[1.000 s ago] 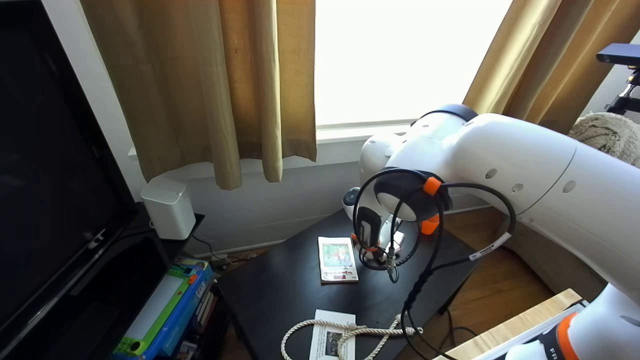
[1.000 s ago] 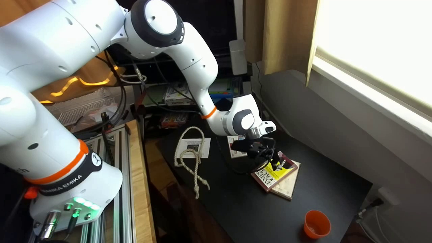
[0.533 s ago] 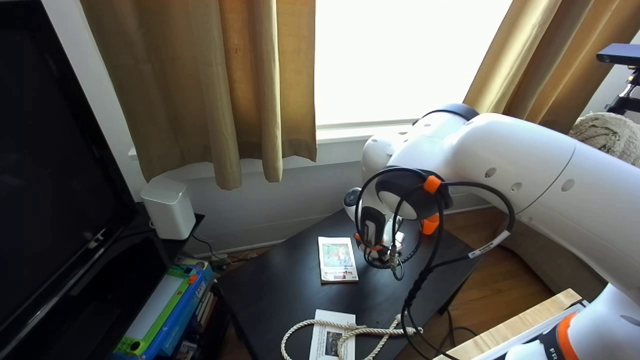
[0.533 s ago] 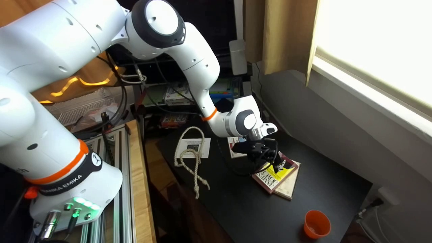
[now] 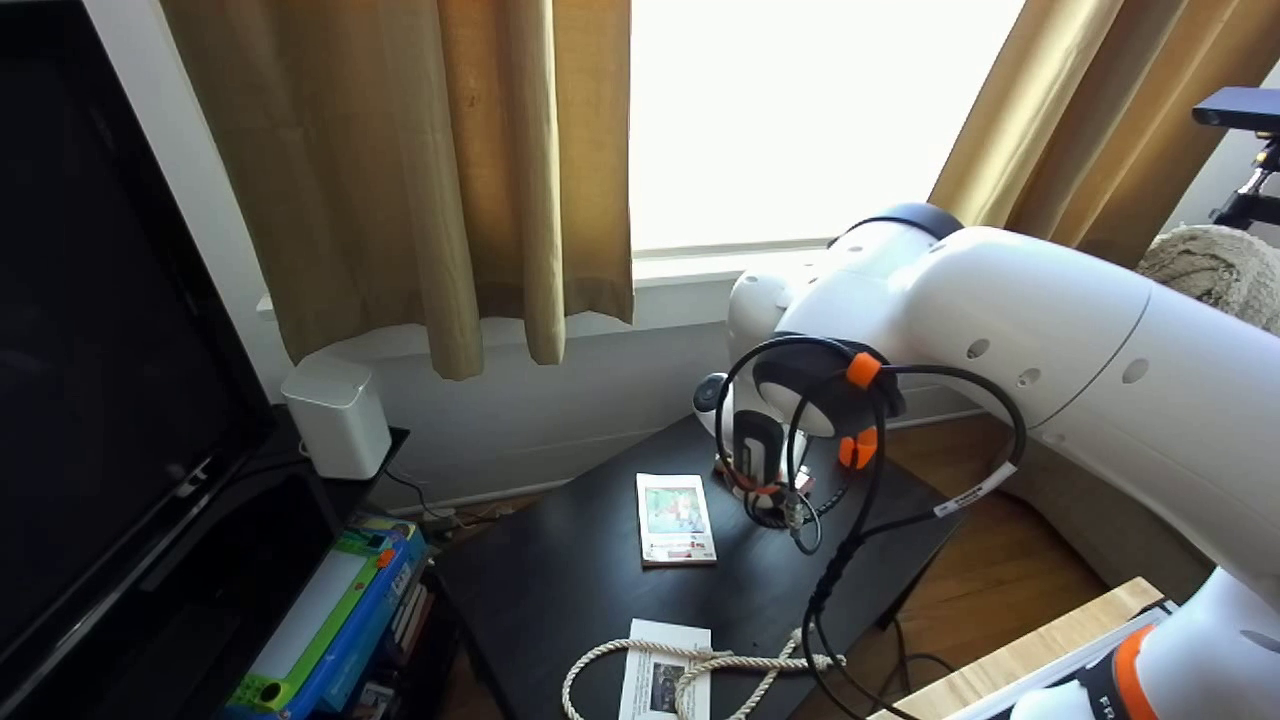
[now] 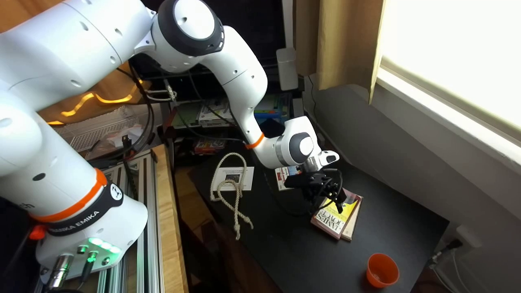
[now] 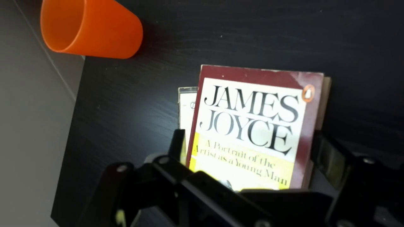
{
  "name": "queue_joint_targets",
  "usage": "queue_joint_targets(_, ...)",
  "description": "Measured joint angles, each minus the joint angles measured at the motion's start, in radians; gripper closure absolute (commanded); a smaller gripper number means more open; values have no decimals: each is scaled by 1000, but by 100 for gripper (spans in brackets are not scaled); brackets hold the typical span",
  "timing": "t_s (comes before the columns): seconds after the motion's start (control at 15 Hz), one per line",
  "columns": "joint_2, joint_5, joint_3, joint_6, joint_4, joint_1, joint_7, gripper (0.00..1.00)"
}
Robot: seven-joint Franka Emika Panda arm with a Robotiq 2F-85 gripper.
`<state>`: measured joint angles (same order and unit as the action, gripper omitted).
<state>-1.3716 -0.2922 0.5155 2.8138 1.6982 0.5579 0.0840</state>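
Note:
My gripper point(image 7: 249, 138) is open over a paperback marked James Joyce point(image 7: 249, 115). Its fingers stand on either side of the book, the left one close to the left edge and the right one at the right edge. Whether a finger touches it I cannot tell. In an exterior view the gripper point(image 6: 325, 205) is low over this maroon, white and yellow book point(image 6: 331, 224). The book lies on a cream book point(image 6: 352, 224), whose corner also shows in the wrist view point(image 7: 187, 108). In an exterior view the gripper point(image 5: 775, 512) is partly hidden by cables.
An orange cup point(image 6: 382, 270) stands near the black table's point(image 6: 285, 248) edge; it also shows in the wrist view point(image 7: 107, 30). A white picture book point(image 5: 675, 520) lies beside the gripper. A rope point(image 5: 745, 662) lies over a paper sheet point(image 5: 640, 690). A wall point(image 6: 407, 154) borders the table.
My gripper has moved slightly towards the right in the exterior view that shows the base. The James Joyce book has slid and turned with it, now covering more of the cream book.

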Motion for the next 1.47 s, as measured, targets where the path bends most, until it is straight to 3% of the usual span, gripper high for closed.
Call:
queue_joint_targets(0.53, 93, -4, -58, -61, 10, 0, 8, 0)
queue_joint_targets(0.93, 224, -1, -211, -195, 16, -31, 35, 0)
queue_joint_targets(1.27, 249, 2, -346, -308, -15, -55, 85, 0)
queue_joint_targets(1.47, 249, -4, -355, -309, -22, -56, 92, 0)
